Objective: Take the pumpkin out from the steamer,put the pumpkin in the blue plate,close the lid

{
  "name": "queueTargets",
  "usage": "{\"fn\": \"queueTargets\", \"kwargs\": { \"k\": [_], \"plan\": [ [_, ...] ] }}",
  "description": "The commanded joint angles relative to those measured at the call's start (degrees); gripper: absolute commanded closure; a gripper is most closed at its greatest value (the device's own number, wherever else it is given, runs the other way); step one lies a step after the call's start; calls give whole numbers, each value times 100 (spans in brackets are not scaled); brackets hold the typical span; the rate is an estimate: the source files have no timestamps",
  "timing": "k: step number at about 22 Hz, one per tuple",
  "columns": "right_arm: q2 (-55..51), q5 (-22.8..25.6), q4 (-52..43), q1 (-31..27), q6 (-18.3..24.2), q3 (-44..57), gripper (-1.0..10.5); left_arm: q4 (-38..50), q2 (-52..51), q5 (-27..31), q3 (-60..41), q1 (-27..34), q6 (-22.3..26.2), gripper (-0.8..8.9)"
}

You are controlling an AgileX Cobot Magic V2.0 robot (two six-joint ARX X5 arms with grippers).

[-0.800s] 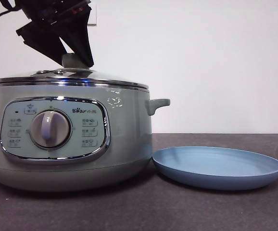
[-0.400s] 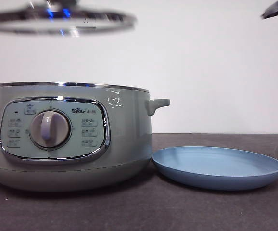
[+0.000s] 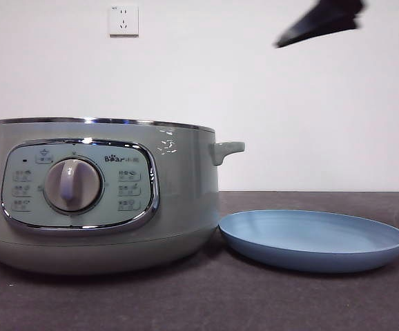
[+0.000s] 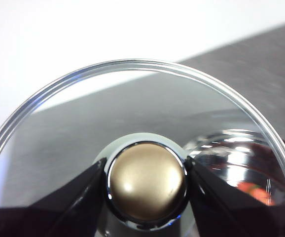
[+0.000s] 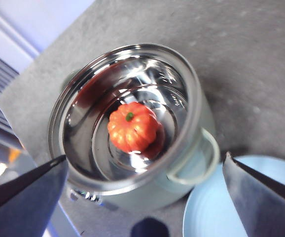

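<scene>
Open sage-green round steamer (image 3: pixel 103 196), glossy orange ribbed pumpkin (image 5: pixel 132 127) inside.
Left gripper (image 4: pixel 146 185) pinches glass chrome-rimmed lid (image 4: pixel 147 98); right gripper (image 5: pixel 142 185) fingers spread, light-blue round plate (image 3: pixel 313 239) at steamer's 3 o'clock.

The steamer (image 3: pixel 99 196) stands on the bench (image 3: pixel 199 303) at the left of the front view, open at the top. The plate (image 3: pixel 313 239) lies on the bench just right of it, lower right of centre, its rim close to the steamer's base and perhaps touching it. The pumpkin (image 5: pixel 132 127) sits in the middle of the steamer's bowl. The right hand (image 5: pixel 142 197) hangs above steamer and plate, at the upper right of the front view. The left hand (image 4: pixel 146 185) grips the knob of the lid (image 4: pixel 132 98), out of the front view.
</scene>
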State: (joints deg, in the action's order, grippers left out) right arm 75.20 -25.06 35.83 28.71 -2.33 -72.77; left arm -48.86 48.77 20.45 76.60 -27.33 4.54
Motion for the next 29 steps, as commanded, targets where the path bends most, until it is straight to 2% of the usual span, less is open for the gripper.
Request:
{"fn": "queueTargets", "kwargs": {
  "k": [1,4,10,13,16,20,22,24,25,27,28,29],
  "plan": [
    [608,291,133,455,313,-588,245,83,-350,389,85,2,63,822],
    [1250,584,433,890,503,-1309,245,-79,-616,590,85,2,59,822],
    [3029,1956,1349,1899,1080,-3217,245,-568,-809,951,85,2,-15,822],
    [3668,2002,1399,2105,1235,-3530,245,-612,-809,951,85,2,-31,822],
    [4157,2533,1318,2168,1381,-3532,246,-667,-809,946,85,2,-46,822],
    [4629,2494,1270,2087,1447,-3532,251,-721,-809,938,85,2,-48,822],
    [4833,2146,1252,2035,1440,-3532,255,-741,-809,927,85,2,-48,822],
    [4986,2052,1241,2006,1440,-3530,284,-741,-809,922,85,2,-48,822],
    [5012,2055,1241,2006,1438,-3530,442,-750,-809,918,85,2,-48,822],
    [5012,2061,1246,2017,1438,-3530,890,-791,-809,914,85,2,-48,822],
    [5005,2065,1252,2017,1412,-3530,960,-802,-809,914,85,2,-48,822],
    [5001,2061,1250,2017,1373,-3532,958,-802,-809,914,85,2,-48,822]
  ]
}}
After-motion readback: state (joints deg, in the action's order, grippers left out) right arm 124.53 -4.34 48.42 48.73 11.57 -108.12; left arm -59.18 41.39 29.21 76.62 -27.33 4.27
